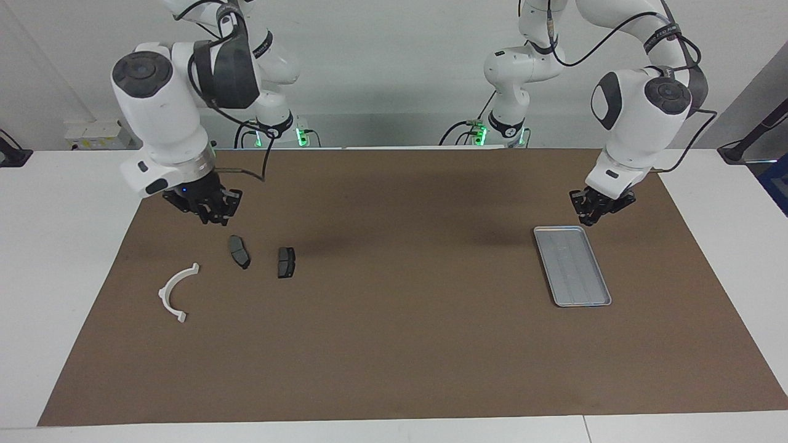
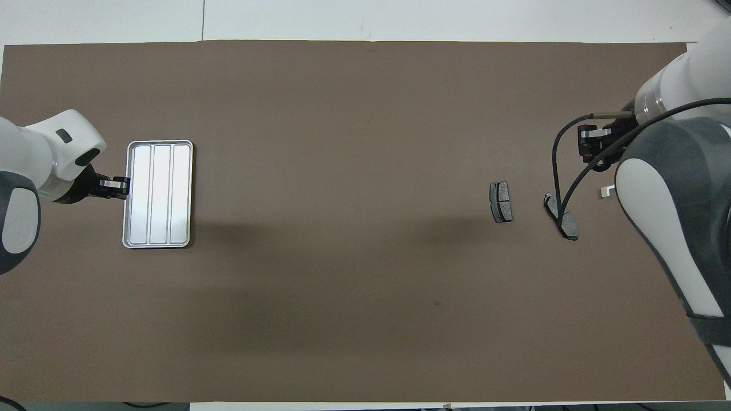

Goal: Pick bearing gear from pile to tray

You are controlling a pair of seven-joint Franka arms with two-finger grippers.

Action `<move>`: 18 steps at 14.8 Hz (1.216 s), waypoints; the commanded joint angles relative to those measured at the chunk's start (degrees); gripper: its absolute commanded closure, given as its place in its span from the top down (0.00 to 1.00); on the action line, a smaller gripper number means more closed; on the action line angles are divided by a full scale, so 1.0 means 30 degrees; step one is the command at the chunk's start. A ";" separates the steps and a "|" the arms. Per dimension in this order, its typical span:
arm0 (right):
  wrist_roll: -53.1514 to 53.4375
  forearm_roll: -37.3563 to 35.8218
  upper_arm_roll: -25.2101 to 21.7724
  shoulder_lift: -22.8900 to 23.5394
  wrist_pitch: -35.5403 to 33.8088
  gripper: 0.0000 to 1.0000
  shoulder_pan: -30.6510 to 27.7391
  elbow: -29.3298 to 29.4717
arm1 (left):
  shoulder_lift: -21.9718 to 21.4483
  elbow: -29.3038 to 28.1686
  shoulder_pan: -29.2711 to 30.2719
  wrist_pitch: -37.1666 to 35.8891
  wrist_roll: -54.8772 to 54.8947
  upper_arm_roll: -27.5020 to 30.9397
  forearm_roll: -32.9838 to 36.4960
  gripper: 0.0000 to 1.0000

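Since the flat dark grey brake pad point(image 1: 239, 251) looks stiff and dense, pinch it across its width with the right gripper point(image 1: 215, 212) hovering beside it, grip state indeterminate; the left gripper point(image 1: 594, 212), partly closed on something, moves by the shallow silver metal tray point(image 1: 572, 264).

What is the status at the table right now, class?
Left end effector partly closed on something, over the mat beside the shallow silver-grey metal tray. Right end effector above the pile's two dark grey brake pads. Tray empty. Nothing blocking.

White wall point(image 1: 394, 61), white table point(image 1: 49, 258), brown mat point(image 1: 394, 320)
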 commanded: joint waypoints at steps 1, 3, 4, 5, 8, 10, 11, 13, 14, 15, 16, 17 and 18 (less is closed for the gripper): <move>0.2944 0.0873 0.0515 -0.0768 -0.0752 0.00 0.0893 -0.0133 | -0.0946 -0.2524 0.0676 0.2225 0.0758 -0.0252 -0.0090 0.00; 0.6370 0.1138 0.0544 -0.0887 -0.0842 0.00 0.2647 -0.0133 | -0.0888 -0.3638 0.0852 0.3544 0.1024 -0.0194 -0.0090 0.00; 0.8040 0.1168 0.0573 -0.1033 -0.0813 0.00 0.3410 -0.0162 | -0.0887 -0.4137 0.0882 0.4247 0.1024 -0.0194 -0.0090 0.00; 0.9449 0.1400 0.0574 -0.1034 -0.0813 0.00 0.4027 -0.0162 | -0.0887 -0.4403 0.0911 0.4602 0.1053 -0.0194 -0.0090 0.00; 1.3287 0.2222 0.0632 -0.1063 -0.0434 0.00 0.5755 -0.0337 | -0.0770 -0.4930 0.1144 0.5246 0.1200 -0.0193 -0.0090 0.00; 1.5167 0.2223 0.0632 -0.1034 0.0384 0.00 0.6753 -0.0804 | -0.0624 -0.5312 0.1175 0.6067 0.1171 -0.0194 -0.0090 0.00; 1.5785 0.2223 0.0632 -0.0976 0.0736 0.00 0.7193 -0.1097 | -0.0421 -0.5430 0.1146 0.6331 0.1142 -0.0194 -0.0090 0.00; 1.7393 0.2194 0.0632 -0.0626 0.1963 0.00 0.8217 -0.1770 | -0.0039 -0.5518 0.1146 0.6771 0.1112 -0.0194 -0.0090 0.00; 1.8156 0.2106 0.0632 -0.0305 0.2753 0.00 0.8687 -0.2180 | -0.0038 -0.5780 0.1175 0.7180 0.1112 -0.0194 -0.0090 0.00; 1.8802 0.1873 0.0632 0.0075 0.3341 0.00 0.9126 -0.2416 | -0.0009 -0.6043 0.1175 0.7561 0.1112 -0.0194 -0.0090 0.00; 1.9389 0.1842 0.0603 0.0427 0.4043 0.00 0.9508 -0.2708 | 0.0195 -0.6162 0.1175 0.7913 0.0996 -0.0194 -0.0090 0.00; 1.9801 0.1813 0.0632 0.0547 0.4805 0.00 0.9657 -0.3146 | 0.0458 -0.6221 0.1146 0.8119 0.0937 -0.0194 -0.0090 0.00; 1.9921 0.1783 0.0603 0.0722 0.5276 0.00 0.9716 -0.3499 | 0.0605 -0.6309 0.1146 0.8266 0.0907 -0.0194 -0.0090 0.00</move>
